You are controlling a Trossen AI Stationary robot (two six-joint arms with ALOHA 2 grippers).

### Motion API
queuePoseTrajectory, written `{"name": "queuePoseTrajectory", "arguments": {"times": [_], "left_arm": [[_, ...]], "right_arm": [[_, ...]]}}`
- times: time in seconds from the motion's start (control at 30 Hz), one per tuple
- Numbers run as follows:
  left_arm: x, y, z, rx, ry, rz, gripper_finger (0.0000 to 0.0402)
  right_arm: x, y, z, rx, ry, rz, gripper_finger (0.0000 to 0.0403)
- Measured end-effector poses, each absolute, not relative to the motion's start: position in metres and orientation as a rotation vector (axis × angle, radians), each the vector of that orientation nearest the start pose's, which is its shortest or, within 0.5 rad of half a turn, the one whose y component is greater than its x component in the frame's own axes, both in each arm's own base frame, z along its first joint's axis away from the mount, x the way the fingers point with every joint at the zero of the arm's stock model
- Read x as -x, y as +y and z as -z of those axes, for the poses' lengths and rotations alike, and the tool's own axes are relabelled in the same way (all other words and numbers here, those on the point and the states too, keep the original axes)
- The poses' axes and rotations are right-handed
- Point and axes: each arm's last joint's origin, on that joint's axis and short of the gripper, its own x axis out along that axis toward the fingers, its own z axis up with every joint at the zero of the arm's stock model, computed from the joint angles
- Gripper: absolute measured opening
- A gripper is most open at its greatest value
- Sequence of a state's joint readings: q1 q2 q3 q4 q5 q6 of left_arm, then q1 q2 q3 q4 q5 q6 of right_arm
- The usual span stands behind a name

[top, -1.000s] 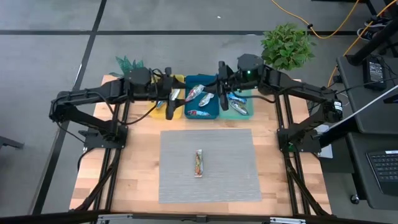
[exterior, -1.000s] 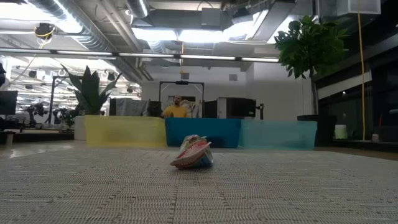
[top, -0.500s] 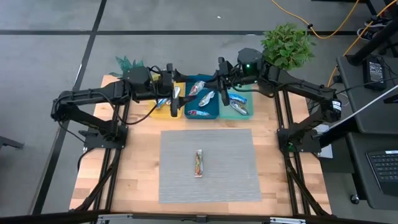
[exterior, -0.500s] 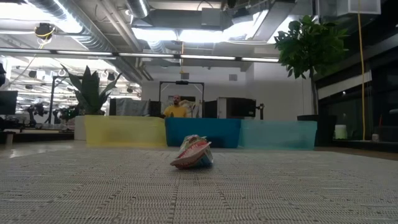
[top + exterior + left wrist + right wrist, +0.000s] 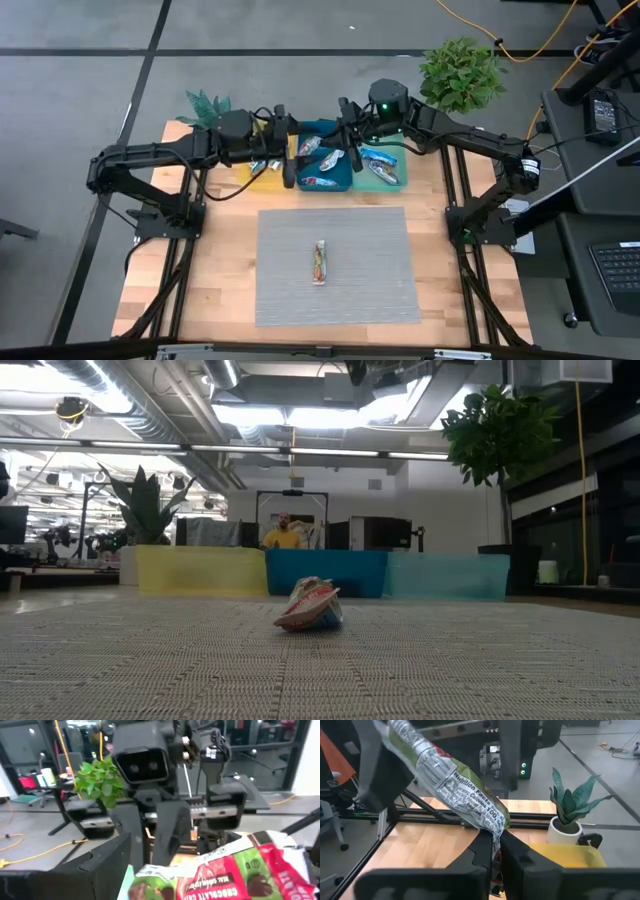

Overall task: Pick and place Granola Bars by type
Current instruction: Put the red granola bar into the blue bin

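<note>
Above the blue tray (image 5: 325, 165), your right pincer (image 5: 494, 851) pinches a green-wrapped granola bar (image 5: 451, 781) by its crimped end. Your left pincer (image 5: 289, 178) gapes empty beside it. The bar looks light, crinkly and slippery; take it at the seal. "Nutrition Facts" and "Calories 100" read clearly. Another bar (image 5: 319, 262) lies on the mat (image 5: 380, 270), nearer you.

There are three trays in a row at the back of the counter (image 5: 225, 260): one yellow tray (image 5: 262, 178), one blue tray (image 5: 322, 170) and one teal tray (image 5: 385, 170). One granola bar (image 5: 319, 262) lies alone on one grey mat (image 5: 338, 266), and a few more bars lie in the trays. There are two dark arms, one leafy plant (image 5: 460, 72) and one spiky plant (image 5: 205, 103).
</note>
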State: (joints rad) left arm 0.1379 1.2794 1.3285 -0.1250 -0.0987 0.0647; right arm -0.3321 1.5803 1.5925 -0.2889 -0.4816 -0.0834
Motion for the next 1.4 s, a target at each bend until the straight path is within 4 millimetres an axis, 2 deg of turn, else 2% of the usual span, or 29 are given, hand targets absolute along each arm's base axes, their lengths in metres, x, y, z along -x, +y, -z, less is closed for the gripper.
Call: {"name": "queuePoseTrajectory", "arguments": {"times": [0.2,0.37,0.6,0.83,0.97,1.07,1.27,1.4], "left_arm": [[-0.279,0.043,-0.4212,-0.065,0.083,-0.283,0.0303],[-0.2785,0.0441,-0.4212,-0.066,0.085,-0.321,0.0272],[-0.2778,0.0455,-0.4192,-0.07,0.108,-0.376,0.0187],[-0.2772,0.0458,-0.4161,-0.072,0.142,-0.378,0.0087],[-0.277,0.0458,-0.4162,-0.072,0.142,-0.378,0.0043],[-0.277,0.0458,-0.4162,-0.072,0.142,-0.378,0.0032],[-0.277,0.0458,-0.4162,-0.072,0.143,-0.377,0.004],[-0.277,0.0458,-0.4162,-0.072,0.143,-0.375,0.0031]], "right_arm": [[-0.3413,-0.1042,-0.4051,-0.023,0.246,-0.159,0.0025],[-0.3411,-0.1032,-0.405,-0.032,0.245,-0.194,0.0013],[-0.3398,-0.1066,-0.4048,-0.036,0.248,-0.185,0.0036],[-0.3384,-0.111,-0.4047,-0.039,0.249,-0.17,0.0017],[-0.3383,-0.111,-0.4049,-0.038,0.248,-0.17,0.0022],[-0.3383,-0.111,-0.4049,-0.038,0.248,-0.169,0.003],[-0.3383,-0.111,-0.4049,-0.037,0.248,-0.169,0.0019],[-0.3383,-0.111,-0.4049,-0.039,0.248,-0.169,0.0021]]}}
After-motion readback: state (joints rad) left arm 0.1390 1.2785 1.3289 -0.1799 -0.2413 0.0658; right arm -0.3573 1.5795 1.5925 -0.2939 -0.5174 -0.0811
